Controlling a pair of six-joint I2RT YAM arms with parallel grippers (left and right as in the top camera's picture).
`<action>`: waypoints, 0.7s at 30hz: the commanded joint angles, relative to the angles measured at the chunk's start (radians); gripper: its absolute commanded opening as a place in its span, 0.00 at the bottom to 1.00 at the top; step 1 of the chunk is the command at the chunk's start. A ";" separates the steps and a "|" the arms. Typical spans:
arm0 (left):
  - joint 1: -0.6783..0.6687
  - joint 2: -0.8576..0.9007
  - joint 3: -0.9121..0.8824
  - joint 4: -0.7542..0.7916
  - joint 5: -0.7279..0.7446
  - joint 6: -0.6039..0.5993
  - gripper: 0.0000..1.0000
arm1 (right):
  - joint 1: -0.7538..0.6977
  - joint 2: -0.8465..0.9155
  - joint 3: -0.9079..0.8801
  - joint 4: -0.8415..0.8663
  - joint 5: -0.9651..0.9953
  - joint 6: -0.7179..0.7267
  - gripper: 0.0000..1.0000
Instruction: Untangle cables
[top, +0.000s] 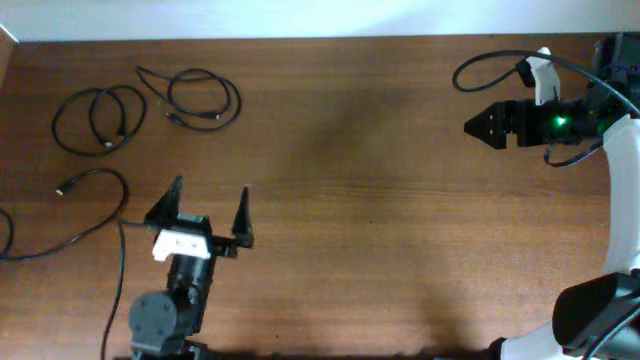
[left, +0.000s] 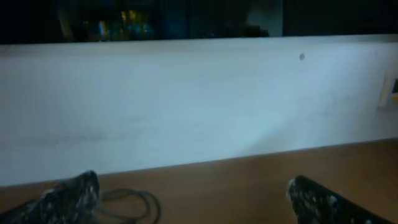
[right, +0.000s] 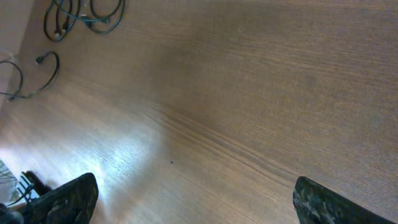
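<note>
Overhead, the cables lie in the far left part of the wooden table (top: 380, 200), three thin black cords set apart from one another. The double-looped cable (top: 96, 90) is coiled nearest the left edge. Just to its right, not touching it, sits the single-loop cable (top: 205, 126), with a short tail running off its upper left. Nearer the robot's side is the loose cable (top: 124, 195), which arcs from a small plug end and trails off the table's left edge. None of the three is held or touched.

The left gripper (top: 211, 190) is just right of the loose cable and nearer than the two coils, its two fingers spread wide and pointing toward the far edge, with nothing between them. The left wrist camera shows both fingertips (left: 68, 199) far apart above the wood, with a cord loop (left: 146, 198) lying flat on the table ahead of the left fingertip; which cable it belongs to cannot be told. Behind it stands a pale wall (left: 186, 106).

The right gripper (top: 468, 127) is at the far right, well apart from all the cables, pointing left. Its wrist camera shows its fingers (right: 68, 199) wide apart over bare wood, empty, with the double-looped cable (right: 46, 22), single-loop cable (right: 121, 9) and loose cable (right: 56, 65) small in the top left corner.
</note>
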 joint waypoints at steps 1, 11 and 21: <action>0.065 -0.107 -0.130 0.065 0.012 -0.006 0.99 | -0.003 -0.013 0.011 0.001 0.001 0.004 0.99; 0.150 -0.300 -0.260 -0.100 0.016 -0.006 0.99 | -0.003 -0.013 0.011 0.001 0.001 0.004 0.99; 0.181 -0.337 -0.260 -0.333 0.011 0.010 0.99 | -0.003 -0.013 0.011 0.001 0.001 0.004 0.99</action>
